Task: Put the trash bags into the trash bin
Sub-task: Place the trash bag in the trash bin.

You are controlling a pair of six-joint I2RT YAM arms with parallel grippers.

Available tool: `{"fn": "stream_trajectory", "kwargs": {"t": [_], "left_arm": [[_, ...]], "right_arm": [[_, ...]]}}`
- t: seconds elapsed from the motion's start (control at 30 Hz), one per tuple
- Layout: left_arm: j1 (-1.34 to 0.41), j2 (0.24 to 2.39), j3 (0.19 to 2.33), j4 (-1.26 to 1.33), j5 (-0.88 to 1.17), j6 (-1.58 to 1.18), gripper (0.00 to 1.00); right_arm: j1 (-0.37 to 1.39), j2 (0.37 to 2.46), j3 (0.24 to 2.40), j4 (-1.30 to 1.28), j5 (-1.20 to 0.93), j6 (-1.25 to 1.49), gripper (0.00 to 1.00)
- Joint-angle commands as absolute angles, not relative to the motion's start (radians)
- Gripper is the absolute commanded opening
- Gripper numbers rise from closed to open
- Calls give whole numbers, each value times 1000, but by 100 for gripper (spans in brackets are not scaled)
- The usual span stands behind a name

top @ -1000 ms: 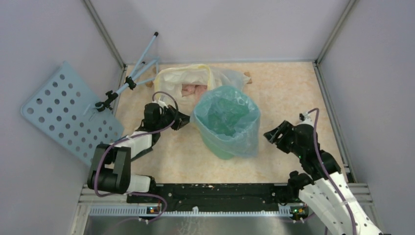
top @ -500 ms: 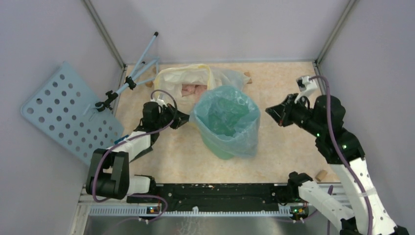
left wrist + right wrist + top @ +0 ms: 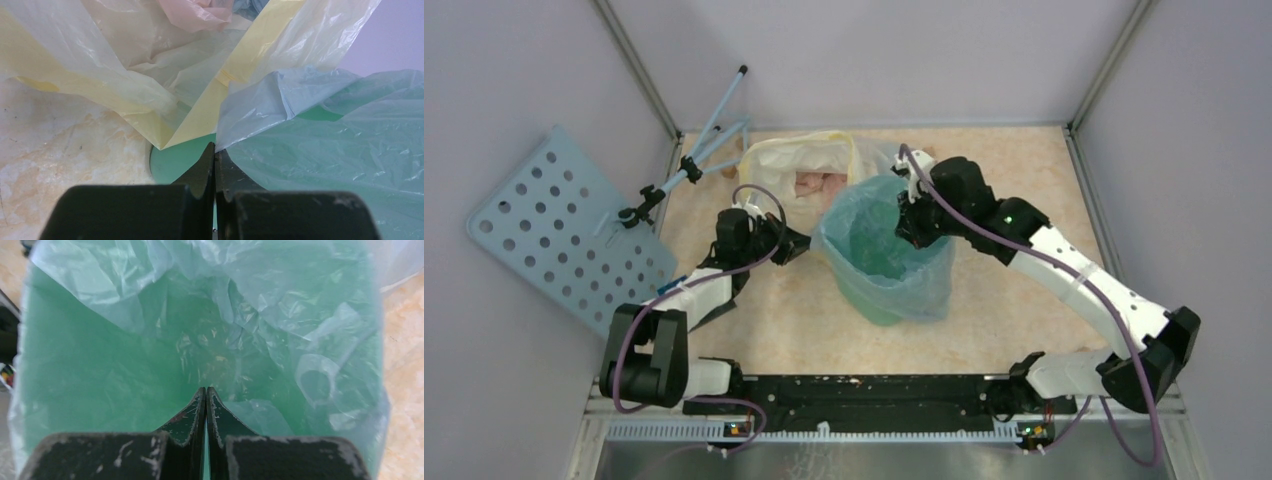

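The bag lines the bin, edge draped over the rim. Left gripper looks clamped on that edge; right gripper, closed and empty, points into the opening. Next likely comes pressing the bag down.

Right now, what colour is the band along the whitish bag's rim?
Yellow, a pale yellow band on the whitish bag, clearest in the left wrist view.

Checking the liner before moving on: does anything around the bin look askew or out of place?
The pale-blue trash bag sits unevenly in the trash bin, hanging low down its near-right side. A whitish yellow-rimmed bag lies crumpled against the bin's far-left side.
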State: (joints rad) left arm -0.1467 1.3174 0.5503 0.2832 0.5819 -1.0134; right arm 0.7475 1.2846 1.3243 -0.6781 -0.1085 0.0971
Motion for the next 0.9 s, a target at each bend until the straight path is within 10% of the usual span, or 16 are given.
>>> {"fn": "stream_trajectory", "kwargs": {"t": [0.0, 0.87], "left_arm": [[-149, 1287, 582, 302, 573, -986, 0], [-160, 1313, 561, 307, 537, -962, 0]], "right_arm": [[795, 1323, 1365, -679, -41, 7, 0], [836, 1492, 1120, -547, -28, -58, 0]]}}
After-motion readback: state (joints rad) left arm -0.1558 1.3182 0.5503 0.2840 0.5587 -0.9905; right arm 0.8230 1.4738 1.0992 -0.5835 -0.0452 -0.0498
